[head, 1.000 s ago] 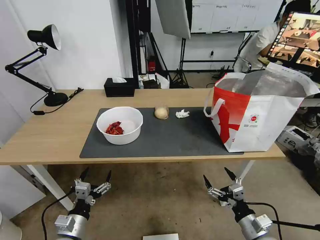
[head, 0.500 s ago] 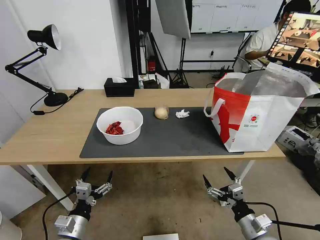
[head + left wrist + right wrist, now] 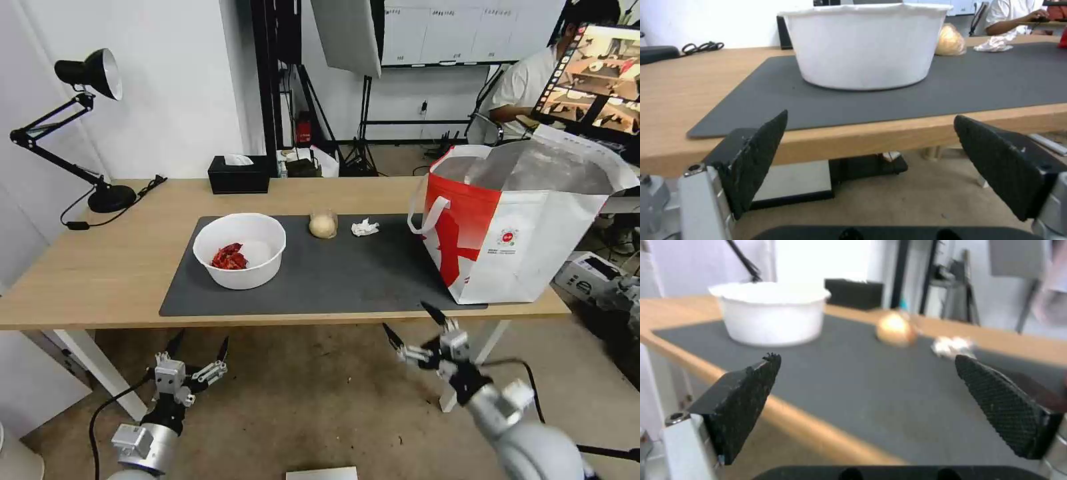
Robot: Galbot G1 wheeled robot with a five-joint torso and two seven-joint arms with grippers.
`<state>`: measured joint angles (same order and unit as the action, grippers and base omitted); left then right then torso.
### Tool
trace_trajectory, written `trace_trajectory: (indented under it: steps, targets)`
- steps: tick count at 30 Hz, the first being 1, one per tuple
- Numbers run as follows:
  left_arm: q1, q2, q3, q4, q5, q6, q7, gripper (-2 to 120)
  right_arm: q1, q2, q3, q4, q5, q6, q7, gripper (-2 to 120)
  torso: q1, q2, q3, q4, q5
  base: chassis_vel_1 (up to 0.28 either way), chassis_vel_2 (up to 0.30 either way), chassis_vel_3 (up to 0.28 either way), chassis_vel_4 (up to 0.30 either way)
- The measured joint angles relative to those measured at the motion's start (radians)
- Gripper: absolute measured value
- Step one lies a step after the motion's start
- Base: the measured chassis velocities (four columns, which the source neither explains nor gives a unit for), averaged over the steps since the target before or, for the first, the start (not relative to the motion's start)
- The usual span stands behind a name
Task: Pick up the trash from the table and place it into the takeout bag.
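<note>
Mat (image 3: 347, 273) with one bowl (image 3: 240, 250), one cup (image 3: 323, 225), one tissue (image 3: 365, 228) (crumpled), one bag (image 3: 527, 227)

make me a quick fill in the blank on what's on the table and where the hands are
1. The red scraps lie inside the white ____, which stands on the dark grey mat.
2. The crumpled tissue lies between the small clear cup and the takeout ____.
3. Both the left hand and the right hand are ____, holding nothing.
4. The black tissue box stands off the mat, on the bare wood of the ____.

Missing words: bowl; bag; open; table
</note>
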<state>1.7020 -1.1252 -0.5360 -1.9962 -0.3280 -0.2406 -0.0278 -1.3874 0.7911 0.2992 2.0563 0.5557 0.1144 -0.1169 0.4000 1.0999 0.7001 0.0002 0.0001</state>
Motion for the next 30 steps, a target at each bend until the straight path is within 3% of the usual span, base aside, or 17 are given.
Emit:
trace_trajectory:
  steps: [4,10,16,30]
  targets:
    - [-0.013,-0.001,0.009,-0.004,0.0,0.015,-0.011,100,0.158,-0.054,-0.105,-0.038,0.059,-0.024,0.024,100,0.0,0.0,0.0,-0.0004,0.0002,0.0,0.0,0.0,0.0]
    - [-0.017,0.0,0.014,-0.006,0.001,0.026,-0.03,100,0.403,-0.056,-0.282,-0.108,0.123,-0.057,0.108,100,0.0,0.0,0.0,-0.0001,-0.0002,0.0,0.0,0.0,0.0]
    - [-0.01,0.007,0.002,-0.006,0.0,0.03,-0.032,100,0.622,0.031,-0.482,-0.209,0.161,-0.131,0.284,100,0.0,0.0,0.0,-0.0002,-0.0003,0.0,0.0,0.0,0.0]
    - [0.0,0.009,-0.005,-0.001,0.0,0.03,-0.032,100,0.915,0.204,-0.64,-0.381,0.343,-0.297,0.629,100,0.0,0.0,0.0,-0.0002,-0.0003,0.0,0.0,0.0,0.0]
